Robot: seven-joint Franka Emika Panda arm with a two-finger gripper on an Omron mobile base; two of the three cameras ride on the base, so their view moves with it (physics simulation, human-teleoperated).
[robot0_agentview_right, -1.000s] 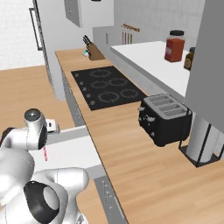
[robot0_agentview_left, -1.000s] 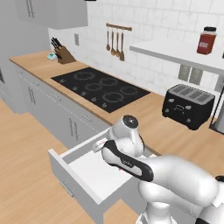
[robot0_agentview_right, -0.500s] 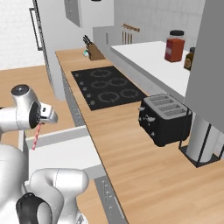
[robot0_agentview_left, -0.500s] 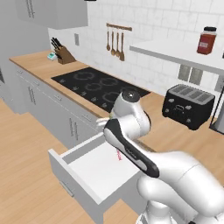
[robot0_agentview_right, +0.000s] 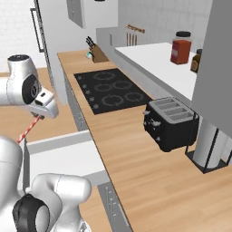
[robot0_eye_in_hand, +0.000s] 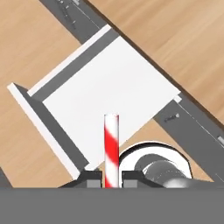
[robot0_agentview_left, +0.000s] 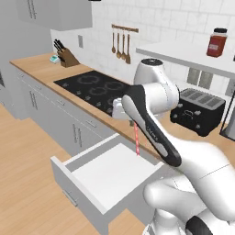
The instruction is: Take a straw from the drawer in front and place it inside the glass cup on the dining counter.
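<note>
My gripper (robot0_eye_in_hand: 111,178) is shut on the straw (robot0_eye_in_hand: 111,146), a red-and-white striped stick that juts straight out between the two dark fingertips (robot0_eye_in_hand: 89,178). In the left base view the straw (robot0_agentview_left: 136,140) hangs down from the gripper (robot0_agentview_left: 133,122), its lower end just above the white inside of the open drawer (robot0_agentview_left: 108,176). From the right, the straw (robot0_agentview_right: 28,130) slants down and to the left from the gripper (robot0_agentview_right: 40,117), above the drawer (robot0_agentview_right: 61,156). The hand looks down into the drawer (robot0_eye_in_hand: 109,85), which holds nothing else. The glass cup and the dining counter are out of view.
Behind the drawer runs a wood worktop (robot0_agentview_right: 136,167) with a black hob (robot0_agentview_left: 94,87), a black toaster (robot0_agentview_right: 170,122) and a knife block (robot0_agentview_left: 66,55). Utensils (robot0_agentview_left: 120,45) hang on the wall. A red jar (robot0_agentview_left: 217,42) with a black lid stands on the shelf. Grey cabinet fronts (robot0_agentview_left: 55,119) extend left.
The arm has risen from low inside the drawer, carrying the straw up with it. The straw's lower end now hangs just above the drawer. The drawer stays open.
</note>
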